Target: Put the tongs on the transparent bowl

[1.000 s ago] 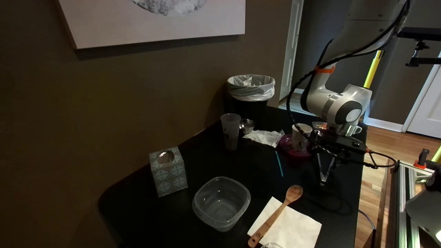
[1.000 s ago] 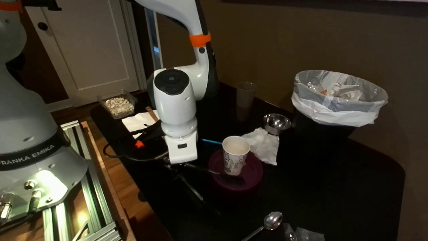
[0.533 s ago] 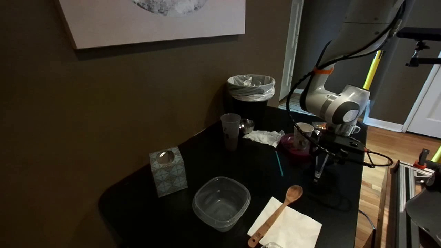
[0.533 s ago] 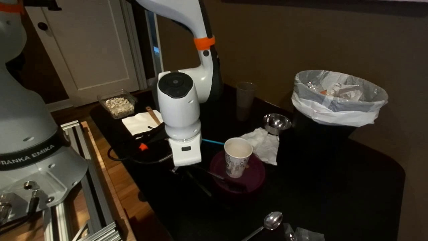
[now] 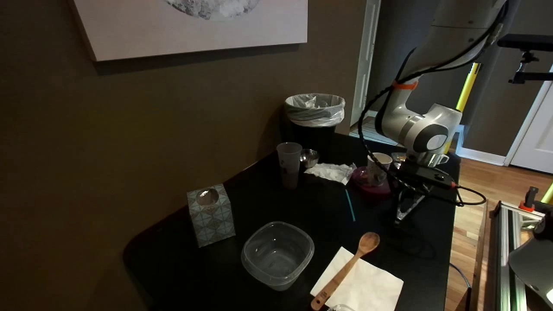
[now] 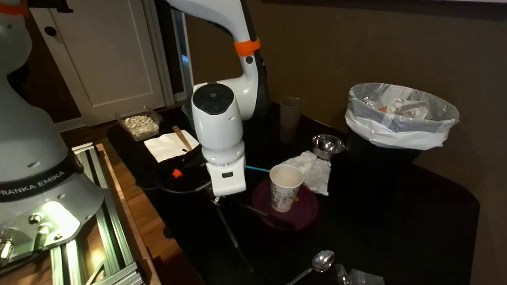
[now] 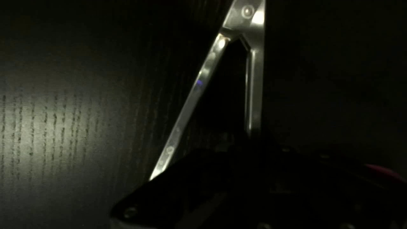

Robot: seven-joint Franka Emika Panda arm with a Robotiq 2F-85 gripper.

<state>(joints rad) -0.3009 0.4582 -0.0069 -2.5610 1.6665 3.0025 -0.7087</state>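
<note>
1. Tongs [image 7: 194, 98], clasped by your gripper [image 7: 249, 144] over the black wood-grained table [image 7: 47, 133]; finger spacing too dark to tell.
2. Brown wall [image 5: 151, 142] alongside; transparent bowl [image 5: 276, 255] well apart from the tongs.
3. Your tongs: shiny metal, two slim arms meeting in a V.

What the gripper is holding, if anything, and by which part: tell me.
The tongs, apparently by one of their metal arms, the right one in the wrist view, away from the joined end; darkness hides the exact contact.
</note>
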